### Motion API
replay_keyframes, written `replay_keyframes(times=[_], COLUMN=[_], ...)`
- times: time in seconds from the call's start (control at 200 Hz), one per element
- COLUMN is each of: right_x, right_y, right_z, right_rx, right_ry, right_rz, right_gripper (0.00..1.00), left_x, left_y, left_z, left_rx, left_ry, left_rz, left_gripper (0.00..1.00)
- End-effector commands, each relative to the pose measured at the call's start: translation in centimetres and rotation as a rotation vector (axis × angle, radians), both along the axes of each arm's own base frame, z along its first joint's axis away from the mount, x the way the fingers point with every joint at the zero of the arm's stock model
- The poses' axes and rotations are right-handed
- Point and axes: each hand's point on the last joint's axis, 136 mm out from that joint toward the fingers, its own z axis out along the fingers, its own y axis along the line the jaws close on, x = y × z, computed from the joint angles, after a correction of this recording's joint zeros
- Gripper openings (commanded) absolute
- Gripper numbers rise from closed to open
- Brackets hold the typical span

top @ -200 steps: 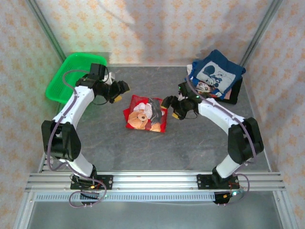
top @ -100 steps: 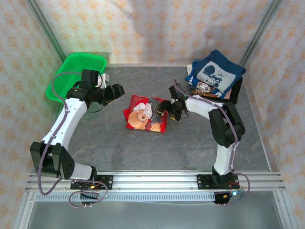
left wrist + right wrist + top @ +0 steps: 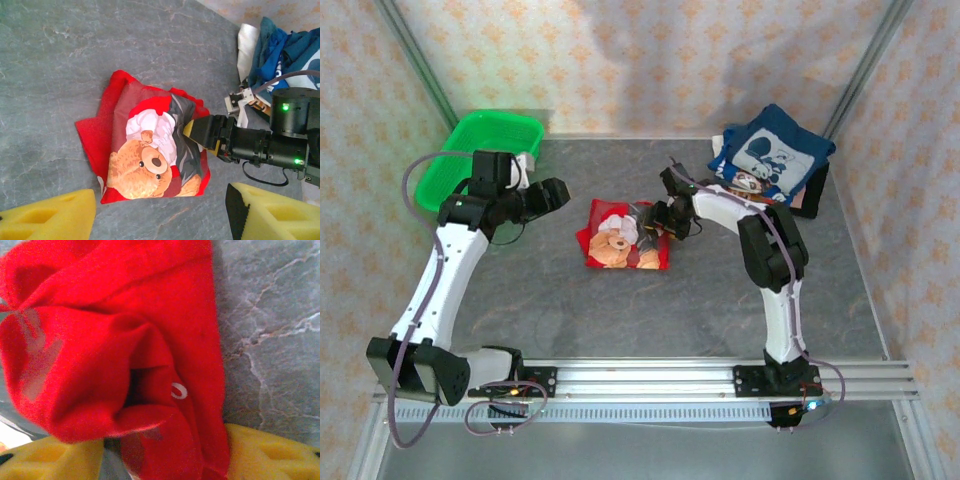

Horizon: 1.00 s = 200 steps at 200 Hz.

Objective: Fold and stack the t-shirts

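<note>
The red t-shirt with the teddy-bear print lies folded in the middle of the table, and the left wrist view has it from above. My right gripper is at its right edge, its fingers over the cloth. In the right wrist view red cloth bunches between the yellow pads, touching both, with my right gripper closing round the fold. My left gripper hangs open to the left of the shirt, nothing between its jaws. A navy t-shirt tops a pile at the back right.
A green plastic basket stands at the back left corner. The pile of folded shirts sits near the right wall. Grey tabletop lies bare in front of the red shirt.
My right gripper moved left onto the red shirt's right edge and its jaws narrowed on the cloth. My left arm drew back to the left, staying open.
</note>
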Motion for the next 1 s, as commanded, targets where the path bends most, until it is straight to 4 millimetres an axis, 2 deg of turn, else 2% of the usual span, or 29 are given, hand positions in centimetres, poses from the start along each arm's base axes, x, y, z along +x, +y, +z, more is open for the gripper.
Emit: replay_keyframes(times=[0.0,0.125,0.2,0.25,0.385,0.56,0.635,0.776,0.996], right_x=[-0.2,0.9,1.8,2.5,4.0,5.6,6.2,7.4,9.4], right_y=[0.6,1.4,1.3,1.0,-0.6,-4.1,-5.0,-6.1,-7.5], right_z=[-2.8,-2.8,-1.5,0.2,6.1,14.0,16.2,19.0,23.6], right_rx=[-0.094,-0.097,-0.107,-0.128,-0.239,-0.441,-0.503,-0.587,-0.657], right_ry=[0.033,0.019,-0.025,-0.066,-0.197,-0.380,-0.430,-0.489,-0.603], right_rz=[0.033,0.000,-0.012,-0.005,0.047,0.097,0.133,0.176,0.195], right_gripper=[0.51,0.21,0.07,0.00,0.00,0.00,0.00,0.00,0.00], left_x=[0.2,0.2,-0.1,-0.3,-0.5,-0.1,0.0,0.4,1.6], left_y=[0.6,0.2,0.2,0.5,1.1,0.9,0.7,0.5,0.7], left_z=[1.9,3.2,4.3,5.0,6.3,7.3,7.5,8.6,13.0], left_rx=[-0.018,-0.048,-0.025,0.007,0.061,0.045,0.036,0.027,0.053], left_ry=[-0.048,-0.091,-0.126,-0.146,-0.180,-0.208,-0.216,-0.250,-0.350], left_rz=[0.043,0.039,0.015,0.009,0.007,0.005,-0.001,-0.007,-0.007], left_gripper=[0.70,0.70,0.70,0.71,0.71,0.71,0.71,0.71,0.71])
